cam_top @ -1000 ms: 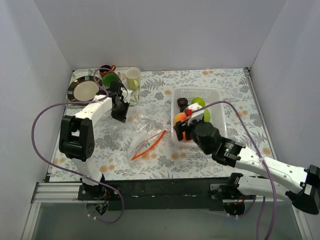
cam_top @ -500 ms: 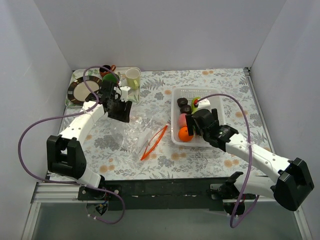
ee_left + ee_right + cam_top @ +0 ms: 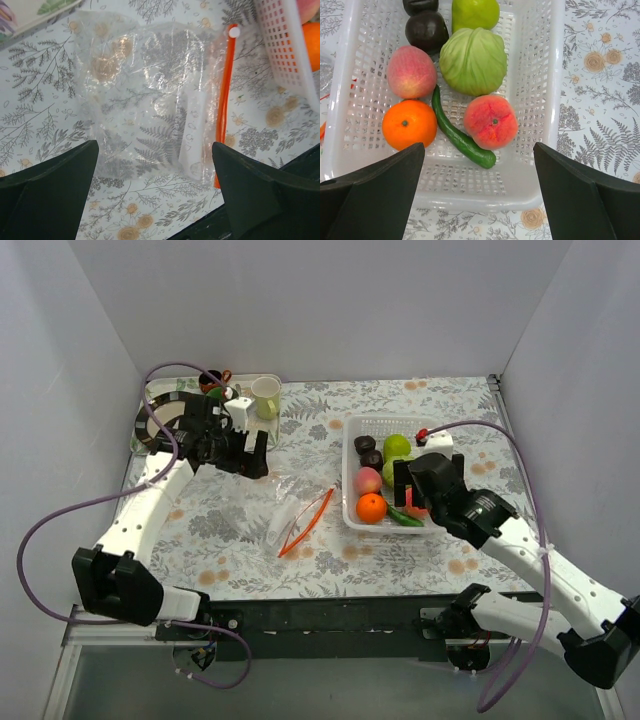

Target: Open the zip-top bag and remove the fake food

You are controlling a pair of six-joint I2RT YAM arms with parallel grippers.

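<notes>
The zip-top bag point(image 3: 150, 100) lies flat and crinkled on the flowered cloth with nothing showing inside it, and its orange zip strip point(image 3: 223, 115) runs along the right side. From above, the bag point(image 3: 285, 510) sits between the arms. My left gripper point(image 3: 243, 462) hangs open above and behind it, touching nothing. The fake food rests in the white basket point(image 3: 555, 100): an orange point(image 3: 409, 124), two peaches point(image 3: 491, 121), a green pod point(image 3: 460, 135), green pieces point(image 3: 473, 61) and dark pieces point(image 3: 426, 30). My right gripper point(image 3: 415, 502) is open over the basket's near edge.
A cream mug point(image 3: 265, 397) and a plate point(image 3: 160, 422) stand at the back left, behind the left arm. The white basket point(image 3: 395, 421) sits right of centre, close to the bag's zip strip point(image 3: 305, 523). Grey walls close in the table on three sides.
My left gripper has opened and risen, leaving the bag lying on the cloth. My right gripper has opened, left food in the basket and pulled back to the right.
</notes>
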